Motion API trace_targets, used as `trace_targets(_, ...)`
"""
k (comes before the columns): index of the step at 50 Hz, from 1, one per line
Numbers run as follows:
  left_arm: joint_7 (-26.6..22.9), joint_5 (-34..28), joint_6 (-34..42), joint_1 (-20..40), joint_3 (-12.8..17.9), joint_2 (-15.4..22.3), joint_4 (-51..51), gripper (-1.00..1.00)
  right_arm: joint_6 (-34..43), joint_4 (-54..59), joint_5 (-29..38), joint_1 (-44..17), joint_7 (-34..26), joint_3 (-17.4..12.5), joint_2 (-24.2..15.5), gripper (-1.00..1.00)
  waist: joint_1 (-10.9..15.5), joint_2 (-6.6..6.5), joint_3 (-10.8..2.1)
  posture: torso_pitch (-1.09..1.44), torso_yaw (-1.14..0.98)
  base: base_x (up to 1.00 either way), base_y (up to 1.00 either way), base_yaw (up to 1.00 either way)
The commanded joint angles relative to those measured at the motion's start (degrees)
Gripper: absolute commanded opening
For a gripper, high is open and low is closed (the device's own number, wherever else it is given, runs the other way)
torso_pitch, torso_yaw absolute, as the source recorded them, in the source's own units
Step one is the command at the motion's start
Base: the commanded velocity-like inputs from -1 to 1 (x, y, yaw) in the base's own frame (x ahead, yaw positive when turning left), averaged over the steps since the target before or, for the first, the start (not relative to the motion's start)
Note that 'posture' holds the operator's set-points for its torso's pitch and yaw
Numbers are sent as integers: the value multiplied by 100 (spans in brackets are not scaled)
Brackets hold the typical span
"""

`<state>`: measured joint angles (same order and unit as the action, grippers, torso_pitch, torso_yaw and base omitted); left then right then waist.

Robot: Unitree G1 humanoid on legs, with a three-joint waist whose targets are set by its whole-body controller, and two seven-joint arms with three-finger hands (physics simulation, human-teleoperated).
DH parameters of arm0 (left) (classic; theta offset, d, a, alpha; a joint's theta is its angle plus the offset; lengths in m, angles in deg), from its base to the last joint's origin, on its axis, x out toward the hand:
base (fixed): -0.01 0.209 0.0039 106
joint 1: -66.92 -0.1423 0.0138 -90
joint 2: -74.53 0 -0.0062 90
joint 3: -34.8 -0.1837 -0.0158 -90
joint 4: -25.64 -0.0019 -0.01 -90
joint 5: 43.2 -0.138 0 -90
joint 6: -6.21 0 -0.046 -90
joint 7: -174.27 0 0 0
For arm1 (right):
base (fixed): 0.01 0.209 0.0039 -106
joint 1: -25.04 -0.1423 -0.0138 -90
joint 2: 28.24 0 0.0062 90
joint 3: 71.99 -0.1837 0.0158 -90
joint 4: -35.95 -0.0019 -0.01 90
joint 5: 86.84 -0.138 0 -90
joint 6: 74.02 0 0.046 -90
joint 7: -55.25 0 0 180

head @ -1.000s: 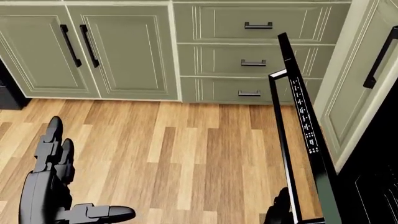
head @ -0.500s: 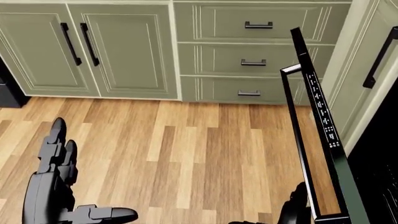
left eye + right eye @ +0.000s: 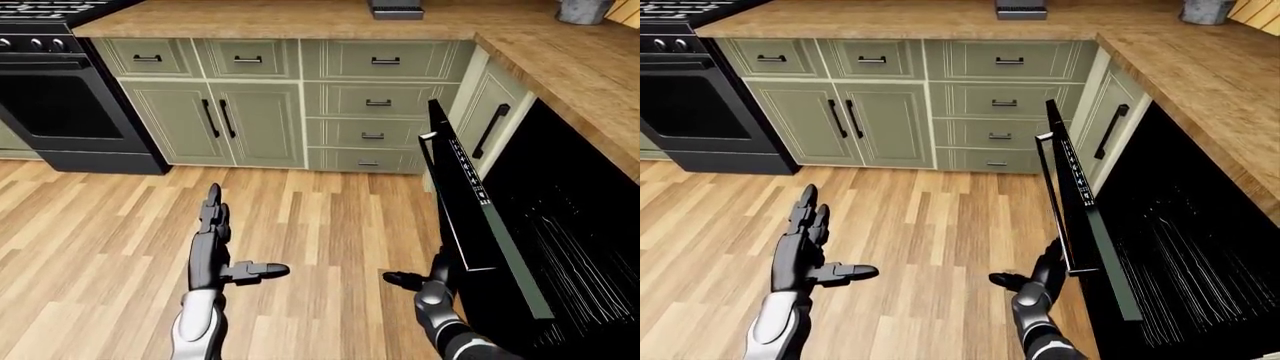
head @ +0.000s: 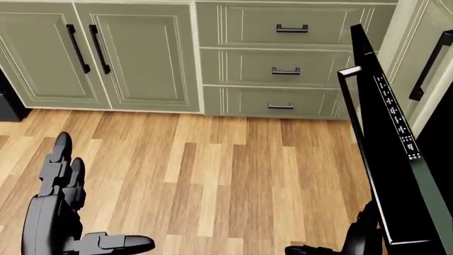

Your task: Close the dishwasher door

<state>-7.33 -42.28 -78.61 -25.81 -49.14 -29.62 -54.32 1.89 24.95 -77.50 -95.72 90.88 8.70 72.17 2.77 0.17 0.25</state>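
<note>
Pressing the dishwasher door — raised, tilted — right hand open beneath its handle.

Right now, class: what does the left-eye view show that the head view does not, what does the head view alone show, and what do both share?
Only the left-eye view shows most of the black stove, the wooden countertop and the dishwasher's dark interior. The head view adds nothing of its own; it only shows the door's control strip closer. Both share the green cabinets, the wood floor, the part-open dishwasher door, the open left hand and the right hand at the door.
</note>
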Motion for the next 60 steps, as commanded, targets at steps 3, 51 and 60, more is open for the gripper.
trace_targets(3,7,-10,-192,94,-5,14,216,100,-12,-141,-231,-54,231,-145,-325,100,-60,17,-98,0,0,0,0,0)
trace_targets(51,-3,-10,-200,66,-40,-1,192,100,126,-557,-1095,488,-514,-381,-1986,100,-129,139,0,0,0,0,0,0)
trace_targets(60,4,-6,-172,65,-37,-1,226,100,241,-582,-1128,524,-598,-445,-2204,100,-132,146,30,0,0,0,0,0)
